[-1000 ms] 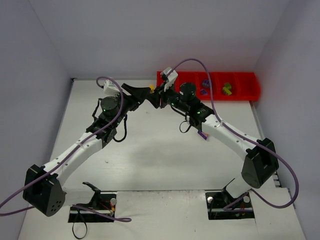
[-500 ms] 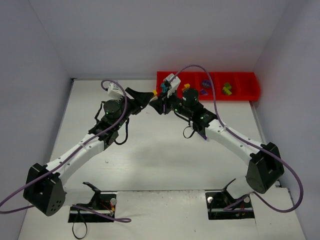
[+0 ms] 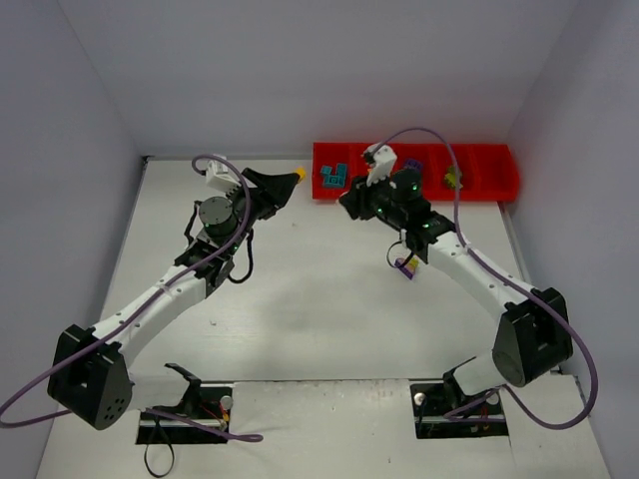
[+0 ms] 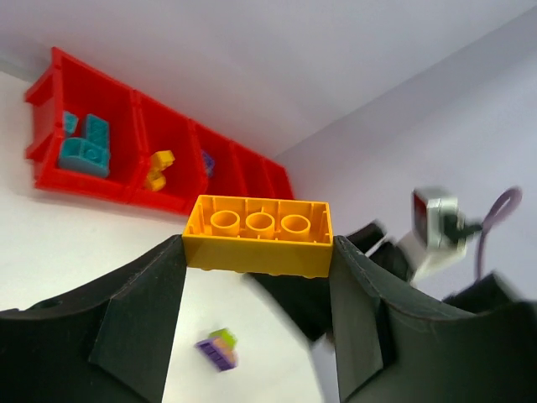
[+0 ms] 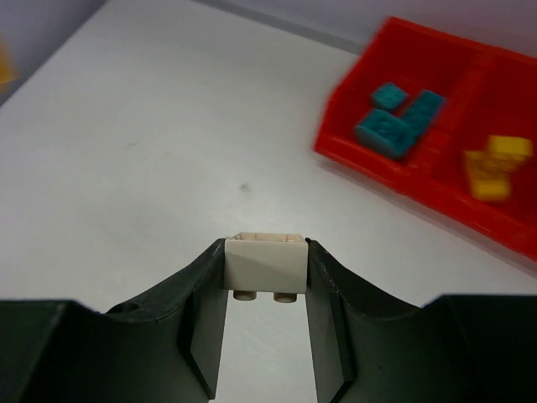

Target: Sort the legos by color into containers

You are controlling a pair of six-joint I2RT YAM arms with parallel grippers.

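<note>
Two pincers in view, both loaded. The left pincer (image 4: pixel 258 252) pinches a yellow-orange brick (image 4: pixel 258 233) by its short ends, hollow underside facing the wrist camera, lifted off the worktop (image 3: pixel 300 289). The right pincer (image 5: pixel 265 252) is pressed onto a small white brick (image 5: pixel 265 267), with two studs showing at its lower edge, also clear of the worktop.

From above I see the left pincer just beside the left end of the red tray (image 3: pixel 479 192) and the right pincer near the tray's front wall. Teal bricks (image 4: pixel 84 147) lie in the leftmost compartment and a yellow brick (image 4: pixel 158 168) in the next. An olive-green brick (image 3: pixel 451 180) sits further right; I cannot tell which compartment. A purple-and-green stack (image 4: pixel 218 348) lies on the worktop under the right arm, well apart from the tray.
</note>
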